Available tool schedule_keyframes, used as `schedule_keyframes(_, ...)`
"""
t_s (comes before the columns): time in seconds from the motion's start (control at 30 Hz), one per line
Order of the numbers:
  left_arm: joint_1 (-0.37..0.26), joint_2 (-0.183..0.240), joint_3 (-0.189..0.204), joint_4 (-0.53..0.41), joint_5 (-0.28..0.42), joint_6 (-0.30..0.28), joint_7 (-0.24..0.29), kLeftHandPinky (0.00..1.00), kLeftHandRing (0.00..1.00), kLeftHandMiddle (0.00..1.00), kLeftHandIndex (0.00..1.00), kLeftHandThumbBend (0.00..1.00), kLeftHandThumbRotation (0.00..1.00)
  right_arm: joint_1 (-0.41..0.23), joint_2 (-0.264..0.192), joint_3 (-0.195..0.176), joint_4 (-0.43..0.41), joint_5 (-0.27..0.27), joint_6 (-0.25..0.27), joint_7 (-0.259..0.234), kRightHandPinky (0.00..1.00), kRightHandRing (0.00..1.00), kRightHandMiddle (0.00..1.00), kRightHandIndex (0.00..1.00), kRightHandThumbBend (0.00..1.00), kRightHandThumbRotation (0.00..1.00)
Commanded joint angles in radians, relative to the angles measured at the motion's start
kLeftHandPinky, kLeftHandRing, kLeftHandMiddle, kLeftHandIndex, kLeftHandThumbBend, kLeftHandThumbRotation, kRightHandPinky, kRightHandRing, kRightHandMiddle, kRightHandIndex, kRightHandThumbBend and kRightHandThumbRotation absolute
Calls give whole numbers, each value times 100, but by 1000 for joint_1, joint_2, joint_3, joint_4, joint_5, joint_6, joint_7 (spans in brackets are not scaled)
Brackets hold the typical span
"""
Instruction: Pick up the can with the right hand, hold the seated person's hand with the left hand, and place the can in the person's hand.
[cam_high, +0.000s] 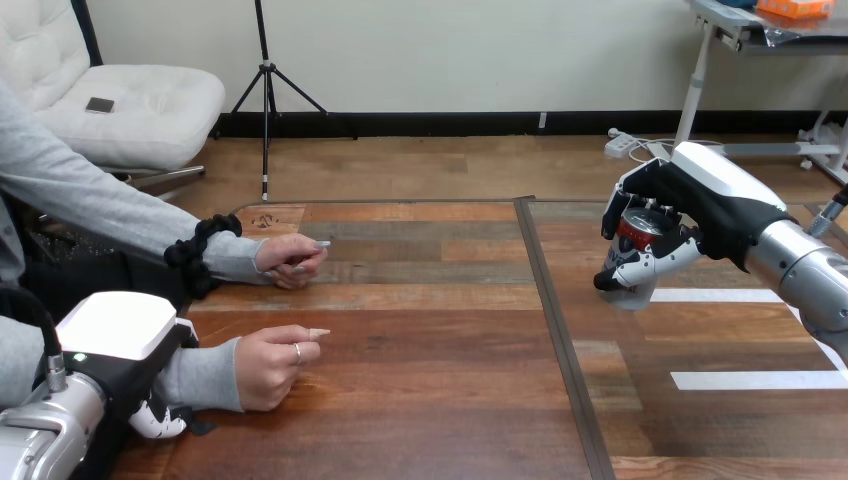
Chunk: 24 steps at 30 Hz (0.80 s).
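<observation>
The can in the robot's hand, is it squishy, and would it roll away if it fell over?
Probably not squishy: the can looks round though the right hand is curled round it. Its sides look smooth, so it could slip. On its side, it would likely roll across the flat table.
</observation>
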Motion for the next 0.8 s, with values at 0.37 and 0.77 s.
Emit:
schedule_keyframes(0.37, -42, -6, -7, 24, -49, -6, 39, 36, 48, 56, 59, 98, 2, -34, -36, -41, -39, 26, -16, -13, 33, 37, 41, 42, 75, 0)
schedule_keyframes(0.77, -37, -14, 12, 46, -144, -84, 117, 25, 33, 42, 46, 90, 0, -35, -37, -39, -40, 24, -10, -9, 34, 38, 41, 42, 75, 0)
